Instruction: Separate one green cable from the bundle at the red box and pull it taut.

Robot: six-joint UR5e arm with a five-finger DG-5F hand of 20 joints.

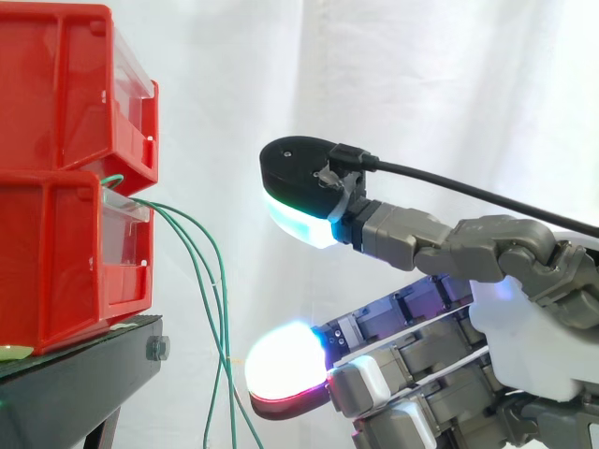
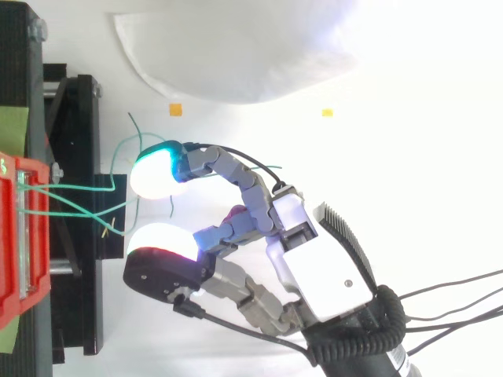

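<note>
Several thin green cables (image 1: 200, 269) come out of the front of the lower red bin (image 1: 56, 262) and hang down past the black stand (image 1: 84, 369). In the top view the green cables (image 2: 78, 188) run from the bin towards my hand (image 2: 314, 259). My hand (image 1: 529, 327) reaches in from the right and is open, with its thumb high and its fingers low and a wide gap between them. A white glowing fingertip (image 1: 285, 360) hangs just right of the hanging cables, apart from them. Nothing lies between thumb and fingers.
A second red bin (image 1: 56, 84) is stacked on the lower one. The white curtain hangs behind. Two small orange marks (image 2: 174, 109) (image 2: 327, 112) lie on the white floor. Open room lies between the hand and the bins.
</note>
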